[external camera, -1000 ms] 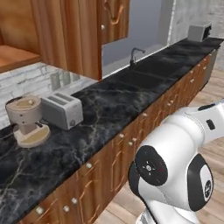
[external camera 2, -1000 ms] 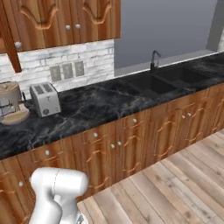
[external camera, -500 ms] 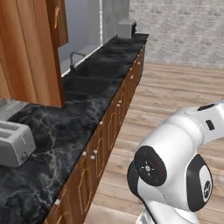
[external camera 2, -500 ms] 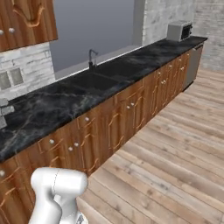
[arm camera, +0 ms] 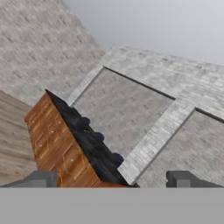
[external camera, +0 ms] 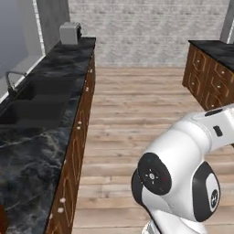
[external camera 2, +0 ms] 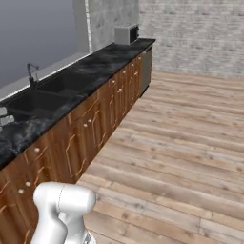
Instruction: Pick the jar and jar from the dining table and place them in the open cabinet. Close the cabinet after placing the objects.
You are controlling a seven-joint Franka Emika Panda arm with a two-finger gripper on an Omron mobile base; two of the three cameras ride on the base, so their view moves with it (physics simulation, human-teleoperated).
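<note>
Nearest, the white arm (external camera: 183, 183) bulks up at the lower right of the left base view. In the hand view the gripper (arm camera: 113, 179) has its two dark fingertips (arm camera: 43, 178) set wide apart at the bottom edge, with nothing between them; it holds nothing. Beside the arm runs a long counter (external camera: 41, 137) of black marble on wooden cupboard fronts, leading away along the left. Set into it is a dark sink (external camera: 32, 98) with a thin dark grey tap (external camera: 11, 80) at its back edge. At the counter's far end stands a grey boxy appliance (external camera: 70, 33). A bare plank floor (external camera: 132, 105) lies open from the counter to a pale brick wall (external camera: 146, 32). Across that floor, well apart from the arm, stands the table (external camera: 215, 48), with a black top over orange-brown drawers. In the hand view a few rounded dark blue shapes (arm camera: 98, 136), like seat backs, stand in a row behind its far edge; the jars cannot be made out.
</note>
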